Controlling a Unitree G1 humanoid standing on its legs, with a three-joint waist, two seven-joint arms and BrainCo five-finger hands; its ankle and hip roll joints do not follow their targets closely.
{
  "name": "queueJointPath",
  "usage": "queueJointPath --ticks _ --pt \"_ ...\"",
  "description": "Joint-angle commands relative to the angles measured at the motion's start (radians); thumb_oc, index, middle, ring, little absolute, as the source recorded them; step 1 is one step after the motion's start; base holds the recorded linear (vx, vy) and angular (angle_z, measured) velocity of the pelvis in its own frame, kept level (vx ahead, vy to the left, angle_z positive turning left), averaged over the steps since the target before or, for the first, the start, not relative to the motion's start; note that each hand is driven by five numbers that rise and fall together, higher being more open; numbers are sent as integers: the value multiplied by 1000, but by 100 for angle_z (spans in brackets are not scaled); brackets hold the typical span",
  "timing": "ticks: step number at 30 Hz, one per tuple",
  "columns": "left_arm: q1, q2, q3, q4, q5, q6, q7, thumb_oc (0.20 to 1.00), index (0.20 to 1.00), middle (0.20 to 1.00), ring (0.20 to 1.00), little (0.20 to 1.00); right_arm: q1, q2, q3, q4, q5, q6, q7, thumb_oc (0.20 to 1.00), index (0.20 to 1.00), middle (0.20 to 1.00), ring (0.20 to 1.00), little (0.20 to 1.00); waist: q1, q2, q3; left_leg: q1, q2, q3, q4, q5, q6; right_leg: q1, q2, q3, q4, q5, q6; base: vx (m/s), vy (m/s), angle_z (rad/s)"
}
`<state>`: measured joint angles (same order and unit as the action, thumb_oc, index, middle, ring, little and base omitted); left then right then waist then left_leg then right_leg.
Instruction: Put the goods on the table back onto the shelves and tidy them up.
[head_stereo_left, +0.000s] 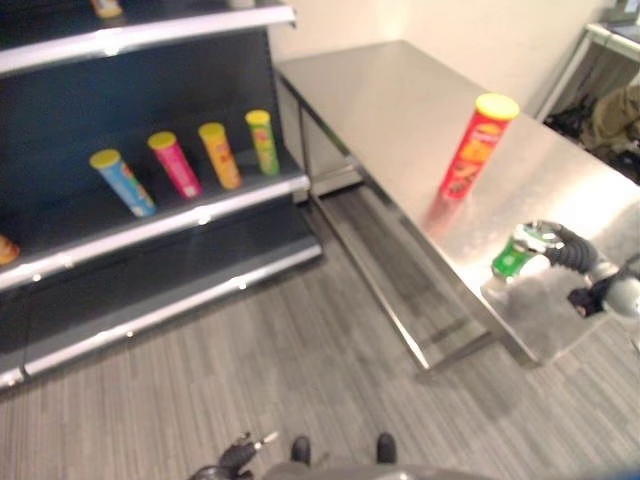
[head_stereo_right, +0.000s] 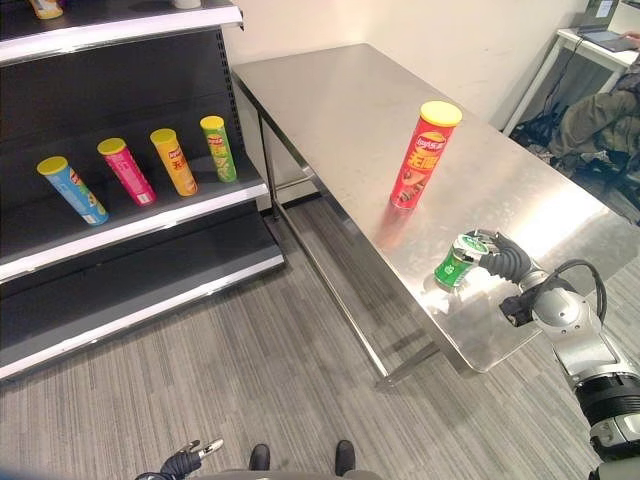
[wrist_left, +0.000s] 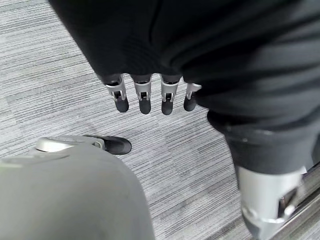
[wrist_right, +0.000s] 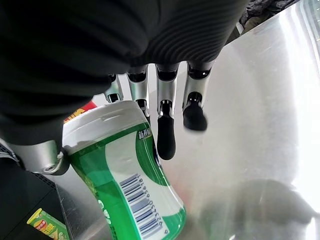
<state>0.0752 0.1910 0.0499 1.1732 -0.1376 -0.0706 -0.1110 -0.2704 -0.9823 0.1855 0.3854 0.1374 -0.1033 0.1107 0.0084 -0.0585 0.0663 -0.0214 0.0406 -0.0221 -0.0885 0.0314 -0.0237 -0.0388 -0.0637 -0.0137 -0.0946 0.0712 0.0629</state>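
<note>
While four tall tubes (head_stereo_right: 135, 170) stand in a row on the dark shelf (head_stereo_right: 140, 225), a red tube (head_stereo_right: 420, 158) with a yellow lid stands alone on the shiny metal table (head_stereo_right: 340, 100). Near the table's front edge, the right hand (head_stereo_right: 500, 260) curls around a tilted green tub (head_stereo_right: 455, 264) with a white cap. The left hand (wrist_left: 150, 97) hangs loose over the grey striped floor (head_stereo_right: 250, 370).

The shiny steel table (head_stereo_right: 330, 90) stands right of the dark shelf rack (head_stereo_right: 150, 215). A tall red chip can with a yellow lid (head_stereo_right: 420, 155) stands mid-table. Near the table's front edge sits a green and white plastic jar (head_stereo_right: 455, 262), the right hand (head_stereo_right: 497, 258) against it. Four chip cans (head_stereo_right: 135, 168) stand in a row on a shelf.
</note>
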Motion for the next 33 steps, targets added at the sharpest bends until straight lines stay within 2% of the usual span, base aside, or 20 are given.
queueJointPath --ticks 1,5,10,12,17,18,21,24,27,29,30,31,33 --pt "-33 13 2 11 -9 -20 12 1000 1000 1000 1000 1000 -80 -75 -39 -48 22 -55 -54 200 200 200 200 200 19 5 -38 -27 27 -10 1 -52 -3 1 -1 20 7 -13 -20 -7 -60 1" --pt "-24 14 10 -12 -10 -26 12 1000 1000 1000 1000 1000 -93 -35 -132 -148 49 -77 -115 200 200 200 200 200 22 13 -37 -39 34 -20 1 -42 1 -3 9 21 7 -21 -19 -5 -76 6" --pt "-8 12 18 -59 -17 -30 8 1000 1000 1000 1000 1000 -159 -11 -150 -243 36 -100 -168 200 200 200 200 200 45 17 -22 -57 41 -64 1 -16 -1 -14 25 31 7 -29 -21 -14 -72 14" --pt "-6 5 20 -71 -23 -32 7 1000 1000 1000 1000 1000 -197 -4 -145 -264 26 -105 -189 200 200 200 200 200 51 17 -5 -59 51 -53 7 -3 -11 -11 16 25 7 -26 -23 -17 0 21" --pt "-14 0 19 -63 -19 -32 12 1000 1000 1000 1000 1000 -207 43 -154 -333 13 -101 -200 200 200 200 200 200 55 3 6 -101 121 -15 1 -10 -11 4 -18 1 7 -21 -22 18 122 29" --pt "-26 13 12 -47 -10 -27 20 1000 1000 1000 1000 1000 -182 67 -178 -406 7 -97 -207 200 200 200 200 200 43 -8 6 -131 144 42 1 -24 -22 10 -45 -25 7 -20 -23 83 182 32" --pt "-27 20 14 -49 -3 -29 17 1000 1000 1000 1000 1000 -168 92 -201 -425 -2 -90 -208 200 200 200 200 200 40 7 -7 -107 147 58 1 -5 -39 28 -58 -53 7 -20 -30 130 247 62" --pt "-42 26 10 -26 6 -31 23 1000 1000 1000 1000 1000 -219 128 -158 -425 -28 -76 -209 200 200 200 200 200 67 7 -25 -80 98 46 1 -9 -41 57 -116 -65 7 -24 -43 148 380 43" --pt "-49 46 -1 -19 12 -33 26 1000 1000 1000 1000 1000 -255 119 -124 -423 -38 -71 -214 200 200 200 200 200 82 12 -24 -57 53 50 1 -22 -34 89 -180 -78 18 7 -54 106 354 14" --pt "-48 51 -7 -20 14 -32 27 1000 1000 1000 1000 1000 -253 116 -123 -435 -32 -69 -216 200 200 200 200 200 79 20 -19 -49 41 48 1 -25 -30 79 -190 -67 60 10 -55 65 275 21" --pt "-48 57 -11 -26 15 -30 32 1000 1000 1000 1000 1000 -256 108 -128 -443 -31 -67 -227 200 200 200 200 200 72 33 -15 -40 26 39 1 -25 -25 65 -187 -46 104 11 -56 125 486 30" --pt "-49 70 -21 -32 22 -29 36 1000 1000 1000 1000 1000 -254 97 -138 -459 -25 -66 -237 200 200 200 200 200 60 48 -3 -25 3 25 1 -30 -16 53 -153 2 176 13 -59 124 442 26" --pt "-50 75 -23 -38 23 -30 40 1000 1000 1000 1000 1000 -235 67 -159 -478 -30 -67 -245 200 200 200 200 200 35 60 8 -15 -27 -2 1 -35 -3 18 -64 72 225 17 -51 94 298 47"
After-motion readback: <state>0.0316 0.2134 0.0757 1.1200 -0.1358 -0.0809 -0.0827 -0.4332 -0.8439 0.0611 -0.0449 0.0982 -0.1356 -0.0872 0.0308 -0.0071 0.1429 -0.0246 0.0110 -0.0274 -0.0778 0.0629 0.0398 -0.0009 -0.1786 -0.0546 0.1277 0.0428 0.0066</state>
